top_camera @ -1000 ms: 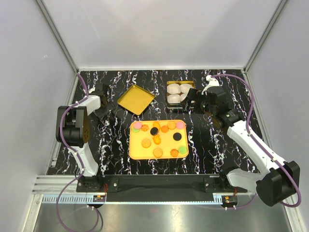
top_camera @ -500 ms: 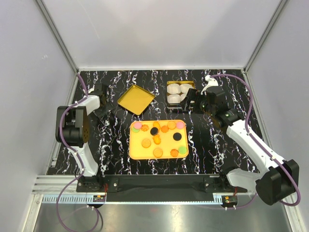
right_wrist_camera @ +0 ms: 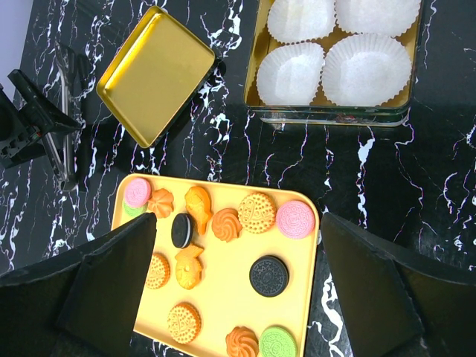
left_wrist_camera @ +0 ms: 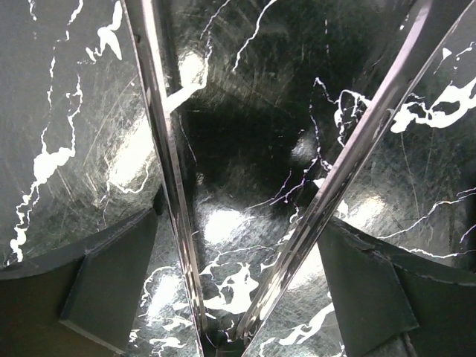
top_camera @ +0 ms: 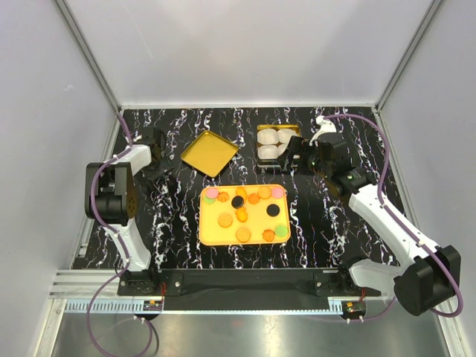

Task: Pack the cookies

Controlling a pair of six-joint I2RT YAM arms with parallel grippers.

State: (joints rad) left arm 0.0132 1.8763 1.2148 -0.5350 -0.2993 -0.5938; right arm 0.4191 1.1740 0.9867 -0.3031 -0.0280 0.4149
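Inspection of the desk [top_camera: 335,223], black with white veining: the cookies [top_camera: 245,206] all lie loose on a yellow tray [top_camera: 205,230] at the centre of the desk, none of them in the tin. In the right wrist view the cookies [right_wrist_camera: 223,223] are mostly orange and golden-brown, with two black, two pink and two green pieces, one green partly under a pink one at the tray's far left corner. The tin [right_wrist_camera: 327,115] stands open beyond the tray, toward the right, and holds four white paper cups [right_wrist_camera: 342,71], none with anything visible in it. Its gold lid [top_camera: 209,153] lies inside-up on the desk, left of the tin and apart from it. The right tool [top_camera: 297,160] hangs above the desk just right of the tin, fingers spread wide and nothing between them. The left tool [top_camera: 160,177] is low at the far left of the desk, released, with its fingers [left_wrist_camera: 111,290] straddling a pair of metal tongs [left_wrist_camera: 169,186] that lie on the desk; whether either finger touches the tongs cannot be told. The tongs are well apart from the tray.
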